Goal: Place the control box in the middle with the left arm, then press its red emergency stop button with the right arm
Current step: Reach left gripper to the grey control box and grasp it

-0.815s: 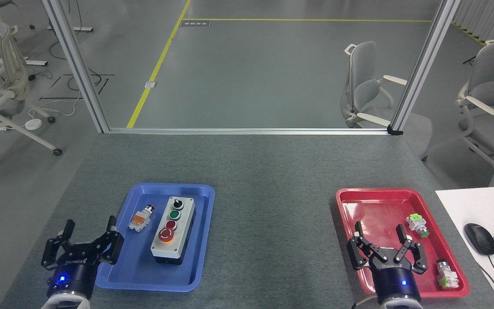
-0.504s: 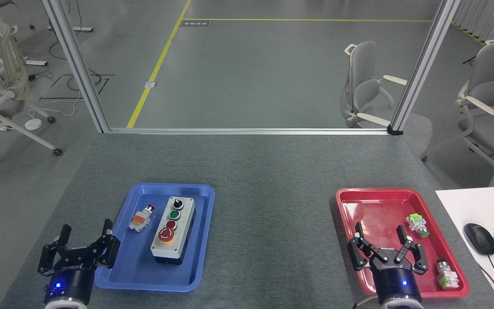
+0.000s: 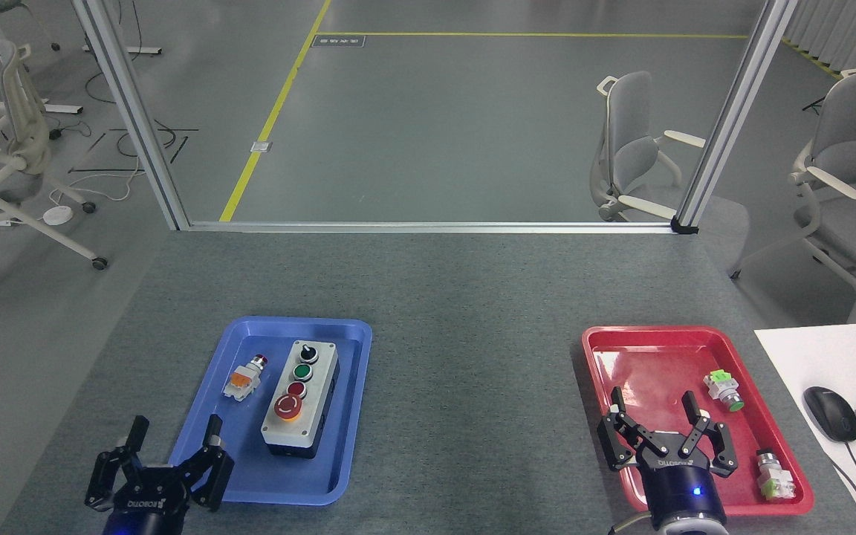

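since the earlier frames left tool has shifted right and sunk lower in view, now at the near-left corner of the blue tray, fingers spread apart, holding nothing. right tool hasn't moved, fingers also apart and empty, hanging over the near part of the red tray.

control box hasn't budged: lies in the blue tray, right half, long axis running near-to-far, loose orange push-button part just beside it on the left, not touching. red emergency stop button is at the box's near end, facing up.

step in hand, by my read: 1st one, left arm approaching the box, no contact yet. next move prob needs the left tool to go fwd and right over the tray rim, straddle the box across its short sides w/o knocking the orange part, close, lift clear of the rim, set it on bare bench between the blue tray and the red tray. e-stop press comes after.
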Available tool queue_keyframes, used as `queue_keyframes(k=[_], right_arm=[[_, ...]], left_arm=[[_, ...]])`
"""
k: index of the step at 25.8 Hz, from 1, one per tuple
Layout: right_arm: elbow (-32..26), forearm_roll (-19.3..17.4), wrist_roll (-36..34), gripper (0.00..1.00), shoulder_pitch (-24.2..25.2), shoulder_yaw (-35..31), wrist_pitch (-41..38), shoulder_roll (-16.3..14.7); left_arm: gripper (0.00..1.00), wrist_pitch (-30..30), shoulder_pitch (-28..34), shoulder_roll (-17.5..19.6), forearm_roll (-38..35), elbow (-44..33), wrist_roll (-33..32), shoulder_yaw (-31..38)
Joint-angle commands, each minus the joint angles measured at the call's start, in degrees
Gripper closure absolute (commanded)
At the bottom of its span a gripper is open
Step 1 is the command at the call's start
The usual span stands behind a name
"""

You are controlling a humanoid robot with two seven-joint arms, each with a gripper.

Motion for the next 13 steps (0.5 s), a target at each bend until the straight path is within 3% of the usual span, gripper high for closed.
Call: queue_keyframes(k=[1,5,13], right_arm=[[-0.1,0.1,0.1,0.02,0.0,0.1,-0.5,0.0],[-0.2,0.1,-0.1,0.02,0.1,0.1,-1.4,0.0],[-0.7,0.2,-0.5,0.02,0.1,0.0,-1.1,0.5]], left_arm=[[0.01,1.7,1.1,-2.7,-7.7,0.9,0.7,-3.6],[0.01,3.2,-2.1,-8.3,-12.3,6.8,-1.8,-4.2],[0.01,8.3,-9.0,-9.0,-13.2,16.3,-4.7,-8.3]])
